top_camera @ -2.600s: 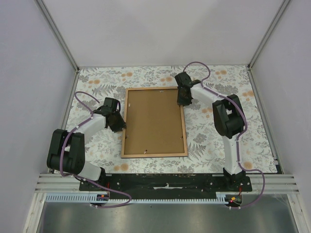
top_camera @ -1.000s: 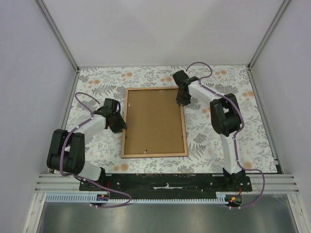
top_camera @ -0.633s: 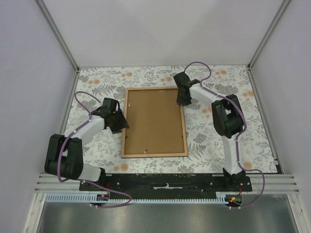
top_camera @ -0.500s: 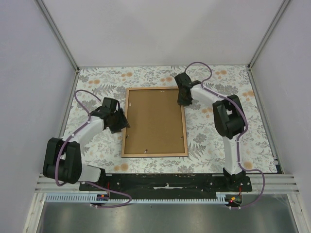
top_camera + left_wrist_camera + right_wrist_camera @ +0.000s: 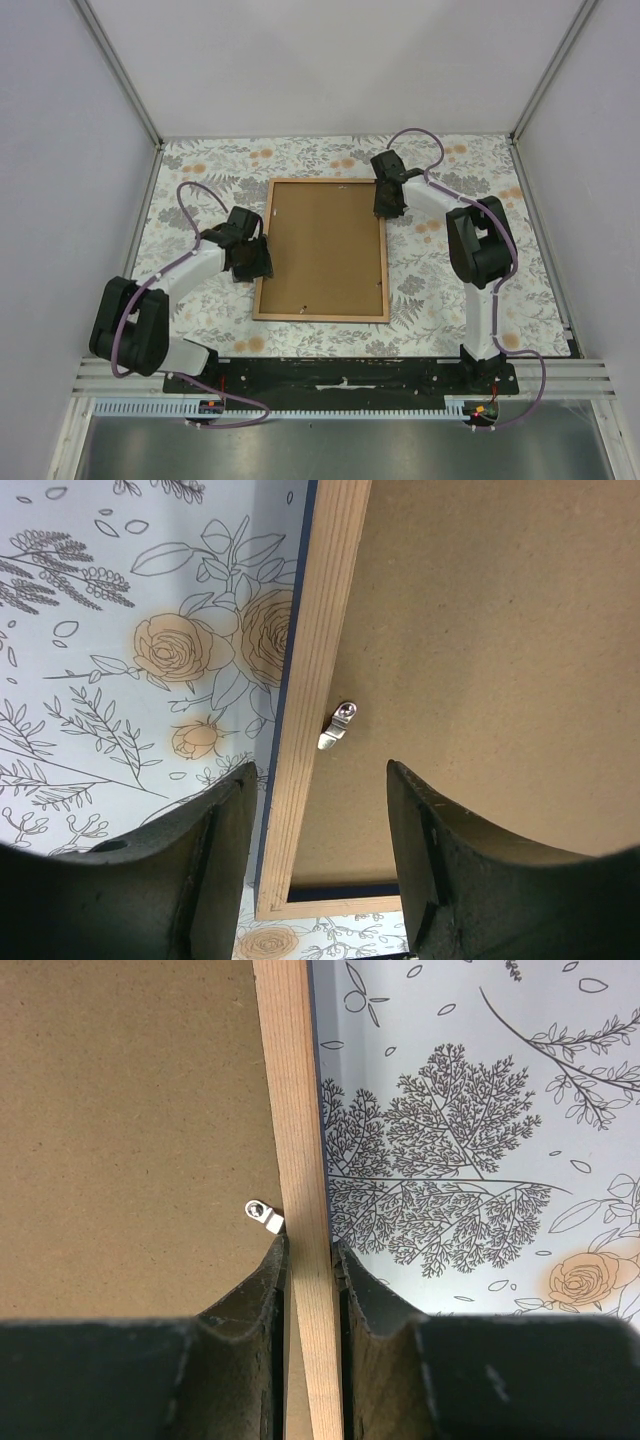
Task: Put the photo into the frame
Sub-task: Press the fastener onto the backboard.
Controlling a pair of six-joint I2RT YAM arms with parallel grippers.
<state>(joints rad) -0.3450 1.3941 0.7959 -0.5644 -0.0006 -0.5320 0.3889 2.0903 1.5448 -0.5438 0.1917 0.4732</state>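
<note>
- Frame (image 5: 320, 318) lies back-up on the table (image 5: 450, 280), wood face up, board (image 5: 323, 250) seated inside the rim.
- Photo: not in any of the 3 views. I cannot tell if it is under the board or elsewhere.
- Right gripper (image 5: 308, 1250): narrow, pinched on the frame's right rail, far end, 1 finger on each side of the wood.
- Left gripper (image 5: 320, 790): wide, straddling the left rail toward its near end, gripping nothing. I cannot tell if the fingers touch the frame.
- 2 small metal clips show: left clip (image 5: 340, 723) on the rail's inner edge, right clip (image 5: 264, 1215) on the board just beside the right fingers.
- Step, my call: steadying or squaring the frame by its 2 long rails, board side up.
- Next, my call: clips need checking. If the photo is not in, I turn them off the board and lift it out.
- That calls for 1 arm pinning the rail while the other works a fingertip on a clip; small target, easy to slip.
</note>
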